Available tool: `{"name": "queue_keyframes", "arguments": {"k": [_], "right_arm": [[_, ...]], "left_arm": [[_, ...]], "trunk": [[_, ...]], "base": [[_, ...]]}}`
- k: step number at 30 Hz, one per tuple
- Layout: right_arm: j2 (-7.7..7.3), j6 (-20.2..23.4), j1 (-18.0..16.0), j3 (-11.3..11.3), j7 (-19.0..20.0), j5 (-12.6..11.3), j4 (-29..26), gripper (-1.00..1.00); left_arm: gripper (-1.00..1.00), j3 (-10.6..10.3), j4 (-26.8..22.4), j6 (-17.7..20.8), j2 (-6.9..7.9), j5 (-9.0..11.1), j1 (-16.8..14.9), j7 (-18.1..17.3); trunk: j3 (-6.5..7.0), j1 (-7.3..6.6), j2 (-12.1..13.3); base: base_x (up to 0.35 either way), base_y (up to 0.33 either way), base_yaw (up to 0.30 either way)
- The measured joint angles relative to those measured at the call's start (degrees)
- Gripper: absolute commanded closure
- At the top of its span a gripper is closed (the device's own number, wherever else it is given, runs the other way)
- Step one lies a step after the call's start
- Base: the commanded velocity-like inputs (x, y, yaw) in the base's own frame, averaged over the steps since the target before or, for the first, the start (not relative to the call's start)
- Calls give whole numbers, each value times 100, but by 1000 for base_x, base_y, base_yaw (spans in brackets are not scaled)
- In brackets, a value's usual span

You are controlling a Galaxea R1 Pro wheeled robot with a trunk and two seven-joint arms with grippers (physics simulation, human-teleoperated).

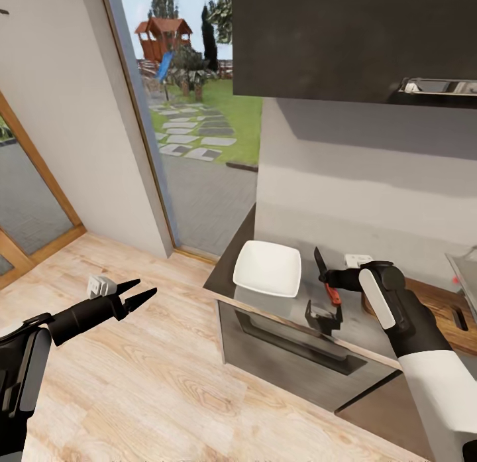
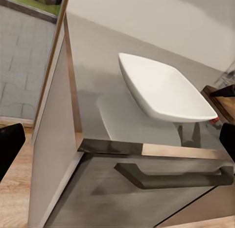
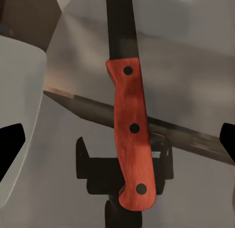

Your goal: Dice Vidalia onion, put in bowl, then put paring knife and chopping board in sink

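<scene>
The paring knife point(image 1: 329, 284) has a red handle point(image 3: 131, 135) and a dark blade. It is on the grey countertop point(image 1: 361, 333), between the white bowl point(image 1: 268, 268) and the brown chopping board point(image 1: 434, 301). My right gripper point(image 1: 331, 286) is down at the handle and open. Its fingers point(image 3: 10, 147) stand wide on either side of the handle without touching it. My left gripper point(image 1: 147, 287) hangs open over the wood floor, left of the counter's end, facing the bowl point(image 2: 161, 88). A corner of the sink point(image 1: 466, 268) shows at the far right. The onion is out of view.
A grey oven front with a dark bar handle point(image 1: 291, 346) sits under the counter. A dark upper cabinet point(image 1: 351, 38) hangs overhead, and a white camera housing point(image 1: 358, 258) is on my right gripper's wrist. A glass door point(image 1: 192, 117) and the wood floor point(image 1: 146, 382) lie to the left. A small white camera housing is on my left gripper's wrist.
</scene>
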Motion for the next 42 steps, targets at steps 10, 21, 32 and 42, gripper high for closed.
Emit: {"name": "queue_keyframes", "arguments": {"k": [10,21,32,42], "right_arm": [[0,0,0,0,0,0,-2,-100],[0,0,0,-8,0,0,0,-100],[0,0,0,-9,0,0,-1,-100],[0,0,0,-10,0,0,-1,-100]], "left_arm": [[-100,0,0,0,0,0,-3,0],[-100,0,0,0,0,0,0,0],[-100,0,0,0,0,0,0,-2],[-100,0,0,0,0,0,-2,0]], "trunk": [[-54,0,0],[-97,0,0],[-170,0,-1],[-191,0,0]], "base": [[0,0,0],[0,0,0],[0,0,0],[0,0,0]]}}
